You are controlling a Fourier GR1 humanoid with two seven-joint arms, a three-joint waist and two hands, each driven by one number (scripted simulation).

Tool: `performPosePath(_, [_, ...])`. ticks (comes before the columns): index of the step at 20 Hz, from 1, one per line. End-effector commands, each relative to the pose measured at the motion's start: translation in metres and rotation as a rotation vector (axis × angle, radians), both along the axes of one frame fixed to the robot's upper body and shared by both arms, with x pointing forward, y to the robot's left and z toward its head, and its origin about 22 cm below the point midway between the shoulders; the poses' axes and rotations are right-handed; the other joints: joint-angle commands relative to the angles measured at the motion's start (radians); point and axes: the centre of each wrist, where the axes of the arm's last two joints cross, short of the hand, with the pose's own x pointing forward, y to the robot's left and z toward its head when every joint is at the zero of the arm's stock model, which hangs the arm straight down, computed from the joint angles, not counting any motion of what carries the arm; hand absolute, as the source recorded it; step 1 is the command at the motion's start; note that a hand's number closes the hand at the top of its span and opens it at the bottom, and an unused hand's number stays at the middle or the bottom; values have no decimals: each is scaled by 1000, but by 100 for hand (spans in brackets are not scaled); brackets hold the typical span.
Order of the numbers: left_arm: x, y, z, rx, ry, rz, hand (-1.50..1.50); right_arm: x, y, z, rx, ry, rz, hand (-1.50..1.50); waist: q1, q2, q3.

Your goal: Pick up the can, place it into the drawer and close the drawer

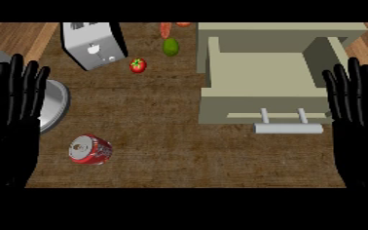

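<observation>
A red can (90, 149) with a silver top stands upright on the brown counter at the lower left. The beige drawer (263, 66) stands pulled open at the right, its inside bare, with a pale bar handle (287, 127) on its front. My left hand (22, 102) rests at the left edge, fingers straight and up, above and left of the can. My right hand (348, 102) rests the same way at the right edge, beside the drawer's front corner. Neither hand touches anything.
A silver toaster (92, 44) stands at the back left. A red tomato (137, 65) and a green fruit (170, 46) lie behind the middle, with orange items (167, 28) at the back edge. A round metal rim (54, 105) shows at the left.
</observation>
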Motion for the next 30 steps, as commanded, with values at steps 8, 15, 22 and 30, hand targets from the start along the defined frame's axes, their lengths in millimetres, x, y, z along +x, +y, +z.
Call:
performPosePath(8, [-30,17,-24,138,355,-563,-150,-5,-13,-24,-20,257,-80,-150,4,-4,-1])
performPosePath(15, [-65,78,-1,155,389,-605,-150,-37,-25,-30,-16,301,-100,-150,2,-11,0])
performPosePath(22, [-52,107,-3,84,405,-567,-150,-42,-27,-23,-23,281,-101,-150,-4,-8,0])
performPosePath(30, [-47,108,-15,85,452,-514,-150,-51,-59,-27,-45,290,-106,-150,-6,-8,0])
